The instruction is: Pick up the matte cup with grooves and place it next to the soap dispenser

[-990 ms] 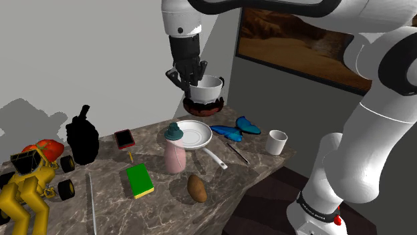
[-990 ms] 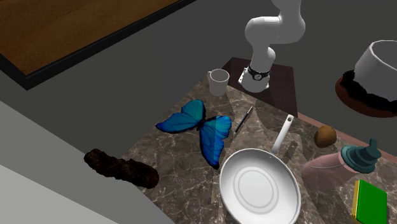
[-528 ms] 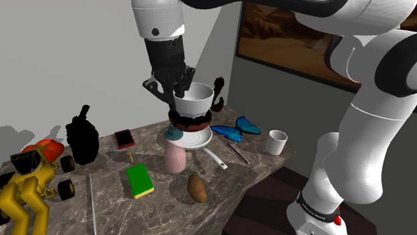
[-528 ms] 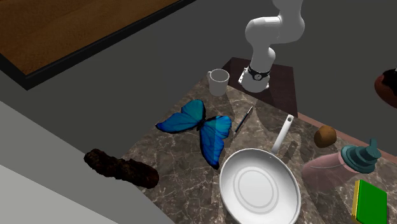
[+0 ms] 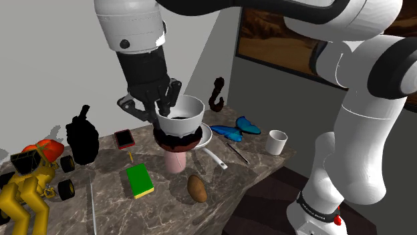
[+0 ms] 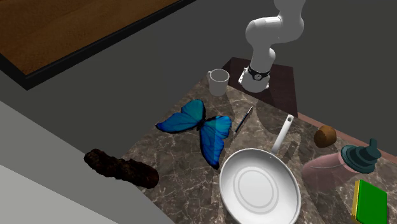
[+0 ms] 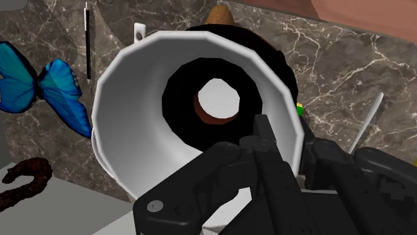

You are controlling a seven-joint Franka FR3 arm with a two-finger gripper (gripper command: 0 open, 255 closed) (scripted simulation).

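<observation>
The all-black two-finger gripper (image 5: pixel 159 107) clasps the wall of the white cup with a dark grooved base (image 5: pixel 180 120), held upright, seemingly right above the pink soap dispenser bottle (image 5: pixel 176 161); a sideways shift looks needed before lowering

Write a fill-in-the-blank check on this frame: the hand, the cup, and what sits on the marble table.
1. The hand is ___ on the rim of the white cup.
2. In the shoulder view the cup hides the top of the ___ soap dispenser.
3. The ___ butterfly lies flat on the table.
4. The white mug stands ___.
Missing words: shut; pink; blue; upright.
</observation>
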